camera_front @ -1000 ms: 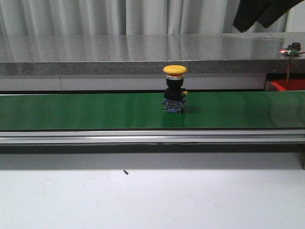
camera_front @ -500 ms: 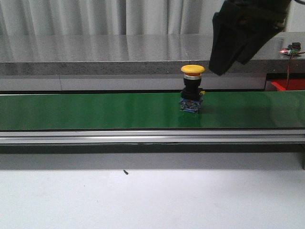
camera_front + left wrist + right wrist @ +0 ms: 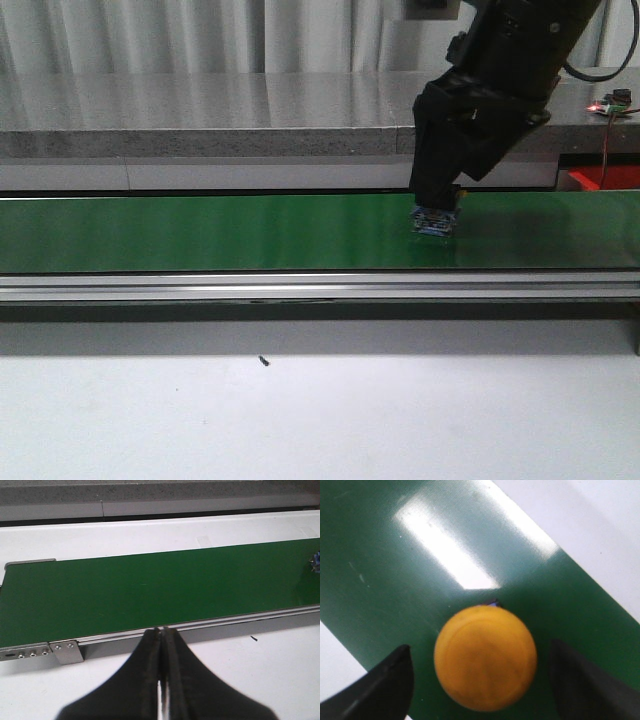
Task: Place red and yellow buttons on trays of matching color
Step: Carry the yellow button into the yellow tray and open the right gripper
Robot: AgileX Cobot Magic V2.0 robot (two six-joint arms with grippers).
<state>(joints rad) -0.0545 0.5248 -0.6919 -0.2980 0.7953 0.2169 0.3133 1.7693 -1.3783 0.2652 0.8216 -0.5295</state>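
A yellow button [image 3: 485, 658] stands on the green belt, its round cap facing the right wrist camera. My right gripper [image 3: 479, 654] is open, with one black finger on each side of the cap and a gap to both. In the front view the right gripper [image 3: 437, 196] hangs over the button and hides the cap, so only the button's blue base [image 3: 435, 222] shows. The same base [image 3: 316, 562] peeks in at the edge of the left wrist view. My left gripper [image 3: 161, 632] is shut and empty over the white table beside the belt's rail. A red tray [image 3: 585, 180] sits behind the belt at far right. No red button or yellow tray is in view.
The long green belt [image 3: 200, 232] runs across the table with a metal rail [image 3: 300, 288] along its front. A grey stone shelf [image 3: 200, 115] stands behind it. A small circuit board with a lit red light [image 3: 612, 103] sits at the shelf's right end.
The yellow button has ridden the belt to the right. My right arm has come down from the upper right and now straddles the button, hiding its cap in the front view.
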